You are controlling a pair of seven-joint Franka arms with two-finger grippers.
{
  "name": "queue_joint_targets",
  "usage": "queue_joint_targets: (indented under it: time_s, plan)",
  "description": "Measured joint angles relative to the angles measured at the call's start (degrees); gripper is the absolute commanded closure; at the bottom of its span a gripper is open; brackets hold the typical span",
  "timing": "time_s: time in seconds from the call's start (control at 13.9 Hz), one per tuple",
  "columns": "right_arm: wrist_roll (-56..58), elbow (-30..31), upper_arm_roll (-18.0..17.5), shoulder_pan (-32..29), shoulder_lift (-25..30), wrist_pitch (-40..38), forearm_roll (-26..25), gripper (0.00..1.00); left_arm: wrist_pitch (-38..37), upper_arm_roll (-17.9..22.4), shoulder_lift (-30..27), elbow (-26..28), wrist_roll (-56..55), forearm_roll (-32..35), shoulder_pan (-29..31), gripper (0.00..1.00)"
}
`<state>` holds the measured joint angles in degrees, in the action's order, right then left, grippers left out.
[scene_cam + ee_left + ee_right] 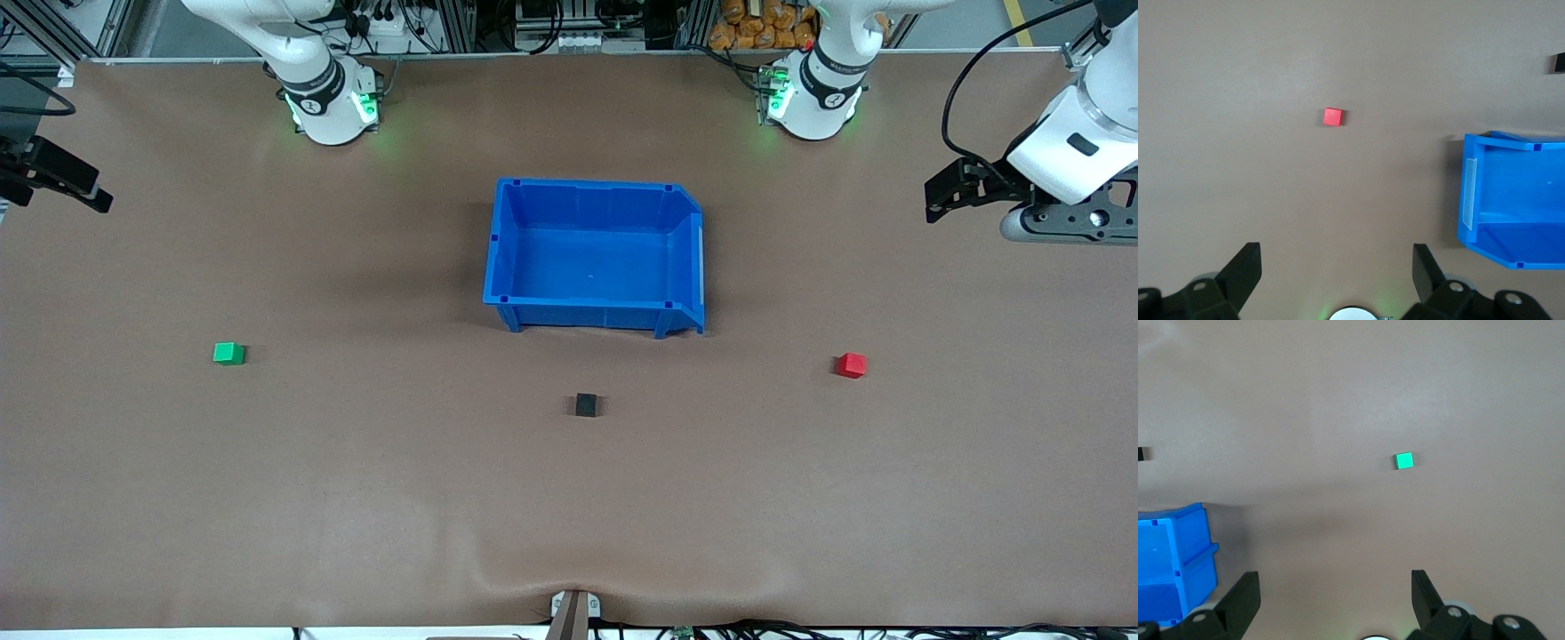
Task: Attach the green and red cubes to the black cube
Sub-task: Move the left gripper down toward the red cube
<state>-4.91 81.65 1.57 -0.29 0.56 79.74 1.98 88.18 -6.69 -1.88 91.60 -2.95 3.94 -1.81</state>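
Note:
The green cube [228, 354] [1404, 461] lies on the brown table toward the right arm's end. The red cube [851, 365] [1333, 117] lies toward the left arm's end. Between them, a little nearer the front camera, sits the black cube [586, 405], which just shows at the edge of both wrist views [1558, 63] [1141, 453]. My left gripper [944, 197] [1337, 257] hangs open and empty in the air at its end of the table, well away from the red cube. My right gripper [67, 180] [1335, 580] hangs open and empty at its own end, well away from the green cube.
A large blue bin [594, 313] [1469, 193] [1195, 520] stands empty mid-table, farther from the front camera than the black cube. Both arm bases [331, 111] [811, 102] stand along the table's edge farthest from the front camera.

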Motion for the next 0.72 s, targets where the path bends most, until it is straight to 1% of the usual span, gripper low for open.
queue_joint_targets:
  time_s: [0.43,0.72]
  plan:
    - [1.2,0.0,0.1,0.0,0.0,-0.1,-0.2,0.00,-0.3,0.0,0.7,0.1,0.1,0.0,0.0,0.00]
    - [1.2,0.0,0.5,-0.2,0.0,0.0,-0.1,0.00,0.5,0.0,5.0,0.3,-0.7,0.0,-0.1,0.00]
